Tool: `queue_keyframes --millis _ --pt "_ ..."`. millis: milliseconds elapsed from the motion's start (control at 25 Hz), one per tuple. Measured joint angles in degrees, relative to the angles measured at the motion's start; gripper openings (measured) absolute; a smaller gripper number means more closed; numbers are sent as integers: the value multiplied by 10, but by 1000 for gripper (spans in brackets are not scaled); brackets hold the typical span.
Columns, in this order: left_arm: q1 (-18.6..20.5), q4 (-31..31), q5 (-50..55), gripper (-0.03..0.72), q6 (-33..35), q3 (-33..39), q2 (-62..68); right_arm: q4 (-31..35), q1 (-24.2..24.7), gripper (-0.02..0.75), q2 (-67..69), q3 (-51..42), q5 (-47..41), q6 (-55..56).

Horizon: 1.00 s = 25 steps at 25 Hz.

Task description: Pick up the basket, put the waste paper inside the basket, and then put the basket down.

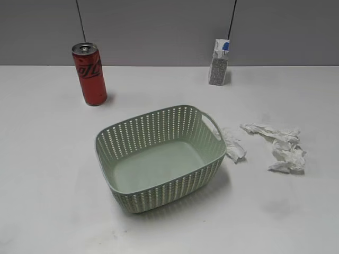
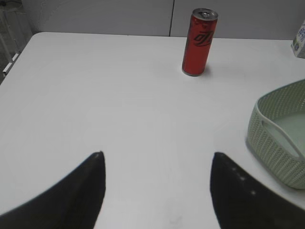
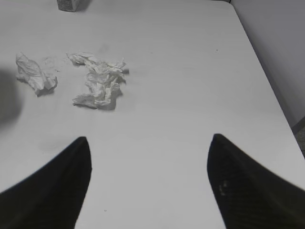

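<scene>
Exterior view: the basket point(image 1: 159, 159) sits empty on the white table point(image 1: 47, 174), with the waste paper point(image 1: 280, 147) in crumpled pieces just to its right; a red can point(image 1: 89, 74) and a small carton point(image 1: 219, 62) stand upright at the rear; neither arm appears. Left wrist view: the left gripper point(image 2: 157, 188), jaws spread wide and holding nothing, hovers over bare table, the basket point(image 2: 281, 140) lying ahead to its right. Right wrist view: the right gripper point(image 3: 148, 183), likewise wide apart and empty, with the waste paper point(image 3: 97, 81) ahead to its left.
</scene>
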<state>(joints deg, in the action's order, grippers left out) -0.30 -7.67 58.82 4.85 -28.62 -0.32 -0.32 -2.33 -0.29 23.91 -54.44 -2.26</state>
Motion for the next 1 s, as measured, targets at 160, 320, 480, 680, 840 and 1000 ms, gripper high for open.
queue_keyframes --millis 160,320,480,680,840,1000 --pt "0 0 0 521 0 0 0 3 0 573 0 0 0 0" --pt "0 0 0 521 0 0 0 3 0 573 0 0 0 0" --pt "0 -6 -7 521 0 -2 4 3 0 573 0 0 0 0" --pt "0 -60 -105 521 0 -18 72 3 0 573 0 0 0 0" --pt "0 -105 -186 521 1 -29 169 3 0 573 0 0 0 0" --pt "-24 -148 -221 521 24 -56 280 3 0 573 0 0 0 0"
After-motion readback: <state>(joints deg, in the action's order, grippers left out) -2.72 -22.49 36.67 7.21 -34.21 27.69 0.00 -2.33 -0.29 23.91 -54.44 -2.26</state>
